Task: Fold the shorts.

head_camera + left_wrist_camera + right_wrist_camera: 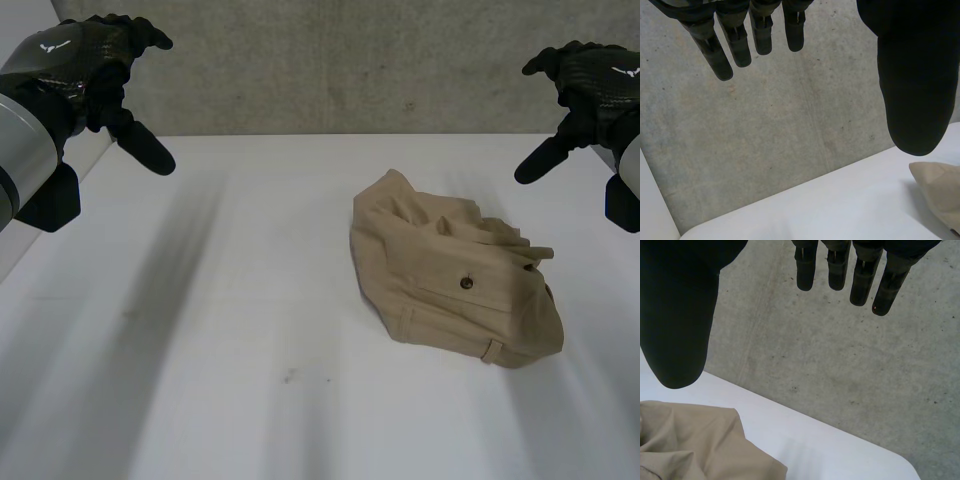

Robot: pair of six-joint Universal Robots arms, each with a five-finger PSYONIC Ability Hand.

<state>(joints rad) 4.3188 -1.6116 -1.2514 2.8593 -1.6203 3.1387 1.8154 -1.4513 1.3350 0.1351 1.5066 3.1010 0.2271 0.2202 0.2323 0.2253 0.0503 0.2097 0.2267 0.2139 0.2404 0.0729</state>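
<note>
Tan shorts point(450, 285) are lying crumpled in a heap on the white table point(200, 360), toward the robot's right side. Left hand point(88, 60) and right hand point(590, 78) are hovering high, well apart from the cloth, fingers straight and spread, holding nothing. Likely risk: a hand pinching several bunched layers at once, so the heap drags instead of flattening.

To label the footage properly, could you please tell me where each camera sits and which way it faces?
Head view: between and behind the arms, looking down at the white table and tan shorts; left hand and right hand raised, open.
Left wrist view: on the left wrist, facing the concrete wall; own fingers and thumb.
Right wrist view: on the right wrist, facing the same wall; own fingers and thumb.
All three share the shorts.
</note>
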